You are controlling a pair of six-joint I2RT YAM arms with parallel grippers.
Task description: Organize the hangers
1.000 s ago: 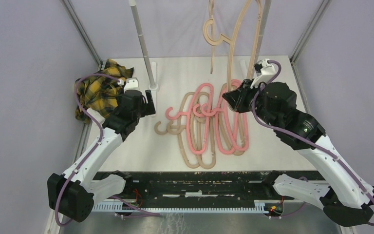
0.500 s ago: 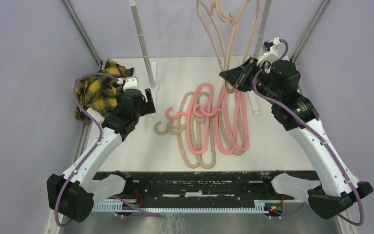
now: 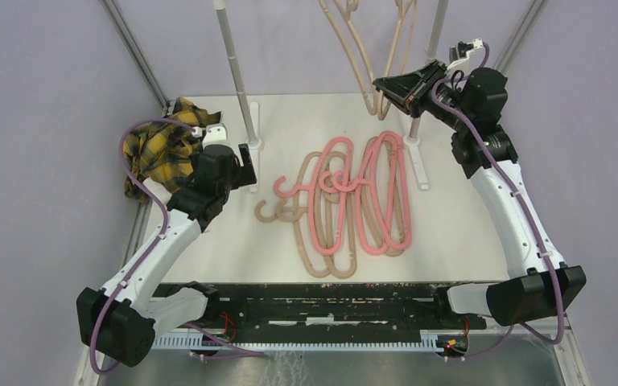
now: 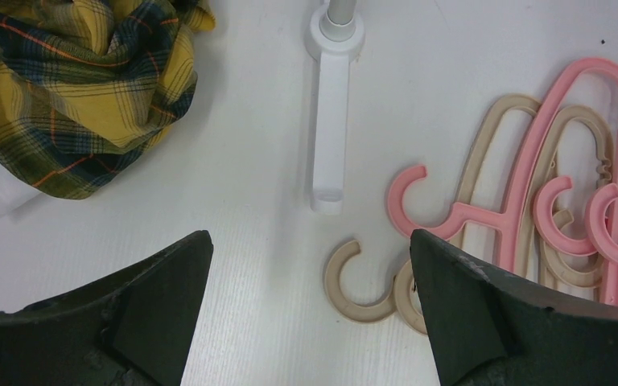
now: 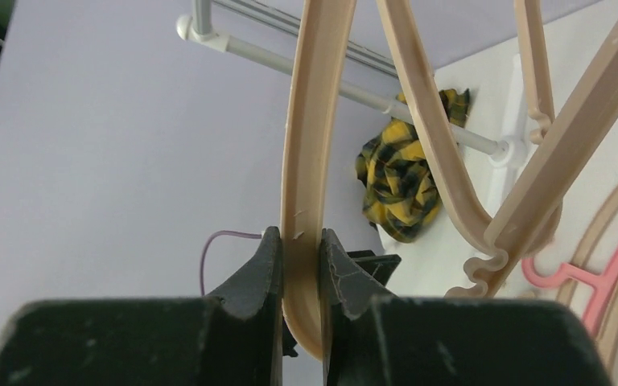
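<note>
On a white table (image 3: pixel 451 233) with pale purple walls (image 3: pixel 40 201) around it, pink and tan hangers (image 3: pixel 339 183) lie in a pile.
The right gripper (image 5: pixel 299 241) is high up, pinching a tan hanger (image 5: pixel 315 121). The left gripper (image 4: pixel 310 241) hangs wide open, holding nothing, near a plaid cloth (image 4: pixel 72 88) and a white pole (image 3: pixel 237 88).

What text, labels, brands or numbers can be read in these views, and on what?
None can be read in any view.
The pink hangers, the beige hanger clamped in the right gripper, the plaid cloth and the white rack foot carry no print.
Any marking on the black base rail is too small to tell.
</note>
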